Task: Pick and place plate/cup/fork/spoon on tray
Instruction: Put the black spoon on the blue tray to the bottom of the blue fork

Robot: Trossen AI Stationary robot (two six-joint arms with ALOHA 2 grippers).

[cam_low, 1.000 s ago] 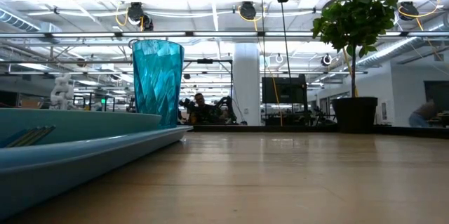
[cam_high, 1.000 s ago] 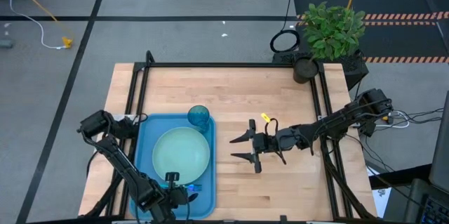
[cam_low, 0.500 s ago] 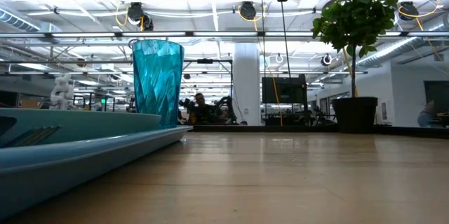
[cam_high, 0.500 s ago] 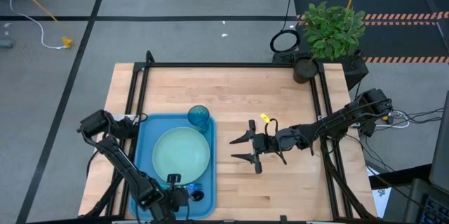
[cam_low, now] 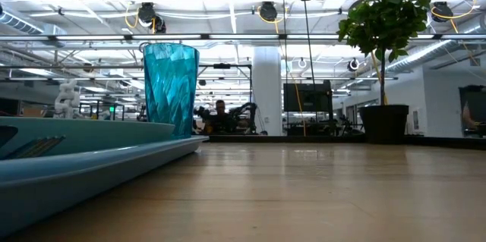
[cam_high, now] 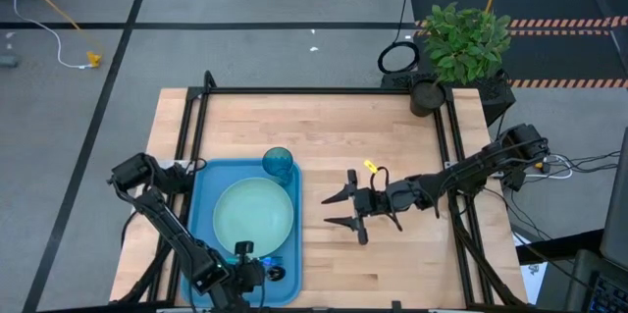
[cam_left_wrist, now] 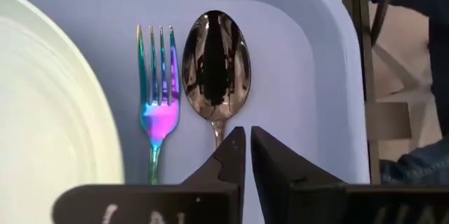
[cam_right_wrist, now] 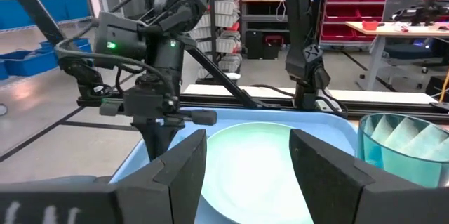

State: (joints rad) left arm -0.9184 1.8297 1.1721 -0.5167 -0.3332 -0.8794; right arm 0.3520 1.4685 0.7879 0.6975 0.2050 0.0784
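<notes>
The blue tray (cam_high: 203, 217) lies at the table's near left. On it rest the mint-green plate (cam_high: 253, 217), the teal cup (cam_high: 279, 163) standing at its far right corner, and the fork (cam_left_wrist: 158, 90) and the dark-bowled spoon (cam_left_wrist: 215, 66) side by side by the near rim. My left gripper (cam_left_wrist: 245, 138) is shut just over the spoon's handle. My right gripper (cam_high: 339, 207) is open and empty above bare wood to the right of the tray, fingers pointing at it. My left gripper stands shut over the spoon's handle (cam_left_wrist: 219, 131), near the bowl. One finger hides the rest of the handle. I cannot tell whether it touches the handle. The spoon lies flat on the tray floor.
A potted plant (cam_high: 461, 43) stands at the table's far right corner. Black frame rails (cam_high: 319, 90) run along the table's edges. Bare wood lies between the tray and the right gripper and across the far half.
The spoon's dark bowl now shows on the tray by the near rim beside the fork. It showed narrower there a second ago. My left gripper has shifted slightly at that spot.
</notes>
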